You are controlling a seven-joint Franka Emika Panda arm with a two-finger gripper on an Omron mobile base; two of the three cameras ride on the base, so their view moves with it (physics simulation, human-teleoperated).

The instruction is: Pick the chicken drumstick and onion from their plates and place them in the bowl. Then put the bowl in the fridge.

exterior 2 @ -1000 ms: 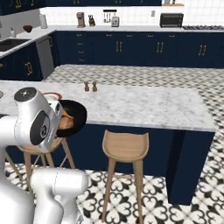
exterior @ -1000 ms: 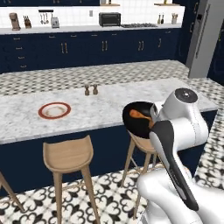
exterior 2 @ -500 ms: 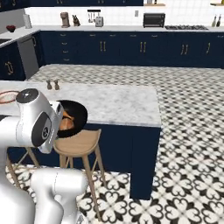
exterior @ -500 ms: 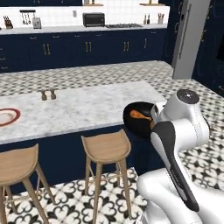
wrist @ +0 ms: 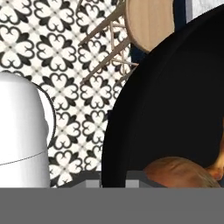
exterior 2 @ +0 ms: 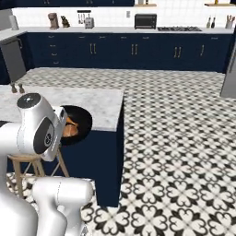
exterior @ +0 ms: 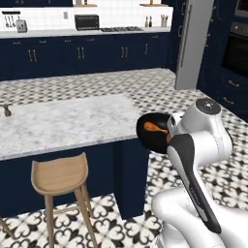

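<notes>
Bowl: your black bowl is up in the air, near the end of the island, right in front of the arm's upper joints. In the right base view it sits just short of the island's corner, tucked against the arm's white body.

Grip: you've got the gripper pinched down narrow on the bowl's near rim. In the hand view the rim runs straight between the two fingertips, so the bowl fans out up and to the right from the hand.

Drumstick: the drumstick lies inside the bowl; from the left you can see its thick end and thin bone end against the black.

Onion: the onion is in the bowl too, right next to the hand, just beside the gripped rim. From the right base view the orange stuff is there, but you can't really split it into two things.

Fridge: the fridge stands at the far right, door shut, well apart from the bowl.

Under the bowl: a wooden stool and patterned floor.
</notes>
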